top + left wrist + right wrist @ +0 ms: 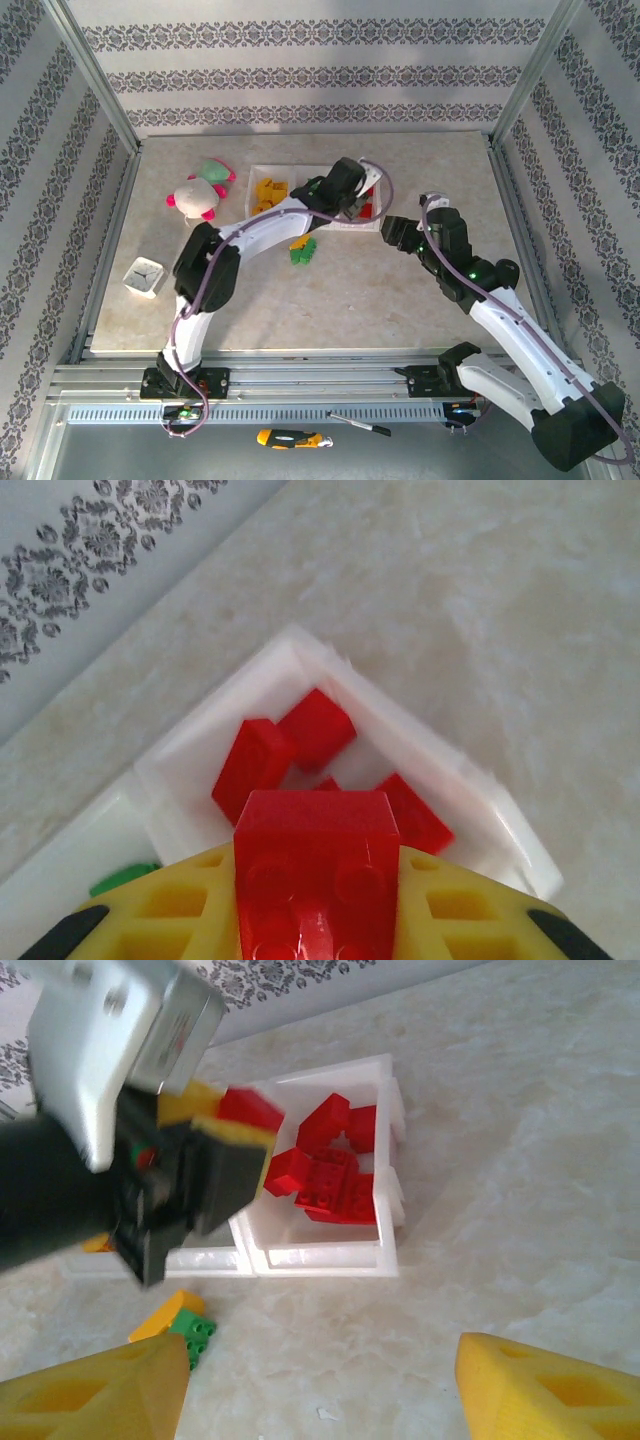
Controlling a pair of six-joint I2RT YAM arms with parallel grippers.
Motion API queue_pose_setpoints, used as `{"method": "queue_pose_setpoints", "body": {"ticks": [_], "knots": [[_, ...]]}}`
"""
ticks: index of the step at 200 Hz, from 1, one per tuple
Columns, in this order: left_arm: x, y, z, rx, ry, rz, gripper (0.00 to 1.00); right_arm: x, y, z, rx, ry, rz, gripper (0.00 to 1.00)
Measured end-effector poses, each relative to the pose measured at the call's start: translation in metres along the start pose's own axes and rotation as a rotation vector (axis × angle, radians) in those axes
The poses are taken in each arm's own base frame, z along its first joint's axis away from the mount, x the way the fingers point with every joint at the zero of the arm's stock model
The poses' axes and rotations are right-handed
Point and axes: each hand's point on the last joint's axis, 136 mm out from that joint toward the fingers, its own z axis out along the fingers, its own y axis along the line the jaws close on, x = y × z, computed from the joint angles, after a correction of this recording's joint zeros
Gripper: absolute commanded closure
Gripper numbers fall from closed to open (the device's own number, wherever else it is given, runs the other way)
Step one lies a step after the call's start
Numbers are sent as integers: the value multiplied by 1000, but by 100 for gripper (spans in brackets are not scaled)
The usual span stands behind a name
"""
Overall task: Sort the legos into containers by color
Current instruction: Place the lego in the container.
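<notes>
Gripping a red brick (315, 845) in the left gripper (315, 920) above the right-end bin (392, 1160) of red legos (335, 1175). Hovering on the near side with the right gripper (325, 1380) spread wide, empty.

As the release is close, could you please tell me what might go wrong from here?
The left hand holds a red brick above the red bin, near the wall shared with the next bin. If dropped, it might bounce off the piled red bricks or land next door. The open right hand hovers close by, so the two could collide.
</notes>
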Motion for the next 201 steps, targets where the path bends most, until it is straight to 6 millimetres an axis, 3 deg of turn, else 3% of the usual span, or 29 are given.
{"method": "queue_pose_setpoints", "body": {"ticks": [25,62,69,92,113,134,152,201], "knots": [[-17,6,32,-12,-2,-9,77,2,-6,-3,14,0,7,29],[-10,11,74,-16,44,-13,73,-2,-12,-9,25,-14,16,29],[-6,9,79,-12,57,-10,68,-1,-12,-10,24,-15,17,29],[7,7,87,6,104,2,34,2,-16,-13,30,-12,18,29],[11,6,85,14,126,2,16,7,-13,-12,12,12,7,27],[8,8,75,17,132,-6,0,14,-9,-8,-7,43,-12,26],[6,13,53,10,145,-15,1,24,-3,0,-16,85,-42,26],[6,41,-47,-46,120,-117,1,65,24,26,-56,234,-147,25]]}}
